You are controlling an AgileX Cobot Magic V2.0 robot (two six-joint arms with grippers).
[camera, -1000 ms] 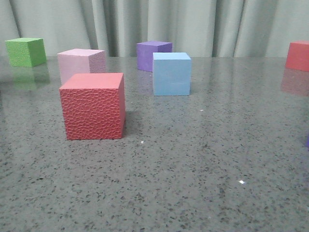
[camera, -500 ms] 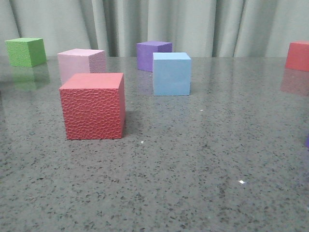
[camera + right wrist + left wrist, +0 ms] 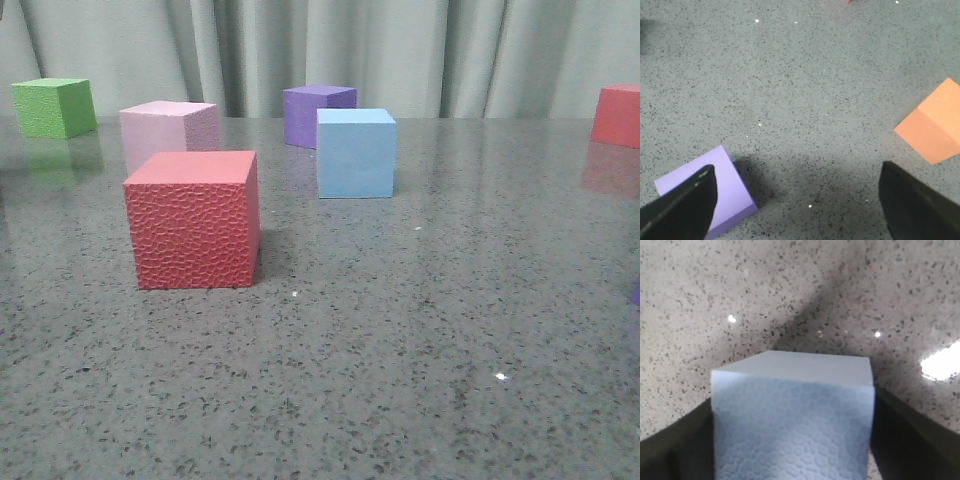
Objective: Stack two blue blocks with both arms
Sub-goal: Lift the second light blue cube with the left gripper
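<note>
Nothing shifts across the front views. We are closing our left gripper around one blue block [image 3: 792, 415]; the second blue block [image 3: 355, 152] waits upper centre. Our right gripper [image 3: 797, 205] hangs spread.

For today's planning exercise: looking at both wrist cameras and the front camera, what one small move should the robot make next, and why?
Probably the left gripper should grip its blue block and start carrying it toward the other blue block. The left wrist view shows a blue cube filling the space between both fingers, not yet gripped. The right gripper is open over bare table, holding nothing.
</note>
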